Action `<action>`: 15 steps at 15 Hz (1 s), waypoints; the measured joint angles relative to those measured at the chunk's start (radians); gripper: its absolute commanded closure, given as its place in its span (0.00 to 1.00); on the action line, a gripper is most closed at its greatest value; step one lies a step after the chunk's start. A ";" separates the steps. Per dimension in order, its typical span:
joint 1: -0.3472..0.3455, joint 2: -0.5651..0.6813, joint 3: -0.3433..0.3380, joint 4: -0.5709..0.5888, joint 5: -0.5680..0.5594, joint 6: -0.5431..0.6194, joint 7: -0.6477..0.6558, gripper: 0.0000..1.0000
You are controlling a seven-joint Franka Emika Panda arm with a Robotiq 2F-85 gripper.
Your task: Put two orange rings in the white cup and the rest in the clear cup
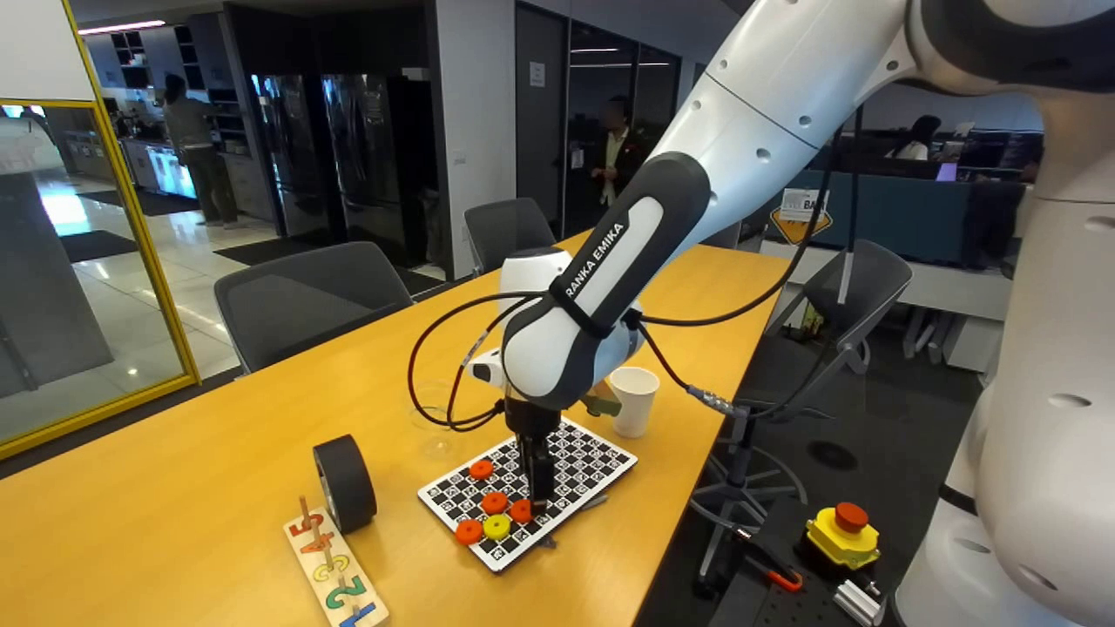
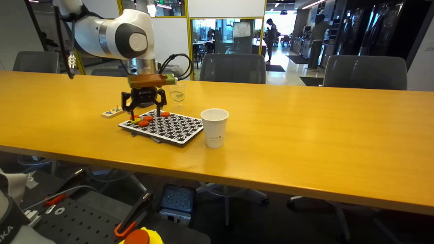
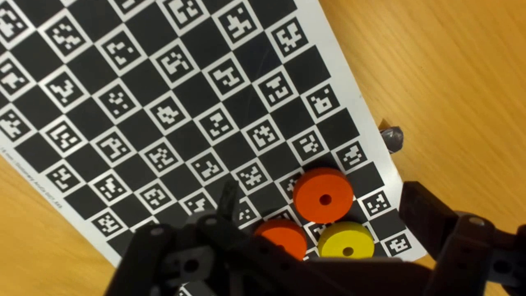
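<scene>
- Your gripper [image 3: 319,195] stands spread over the board [image 1: 588,457], holding nothing.
- Four orange rings [image 1: 494,502] lie on the board.
- Expect them light, stiff, perhaps slick; pinch one across its outer rim.

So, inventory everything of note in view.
Checkered board: one, black-white, on table
Orange rings: four, orange, on board
Yellow ring: one, yellow, on board
White cup: one, white, near board
Clear cup: one, transparent, near board
Peg strip: one, tan, on table
Wide hoop: one, black, beside strip
Button box: one, yellow-red, off table
Chairs: several, grey, around table
People: several, colours dim, background
Arm: one, white-black, over table
Gripper: one, black, over board
</scene>
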 measured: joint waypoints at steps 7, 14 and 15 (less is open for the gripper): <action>0.005 0.004 0.019 -0.028 0.000 0.033 0.050 0.00; 0.005 0.026 0.019 -0.021 0.000 0.033 0.079 0.00; 0.005 0.031 0.019 -0.017 0.000 0.033 0.081 0.00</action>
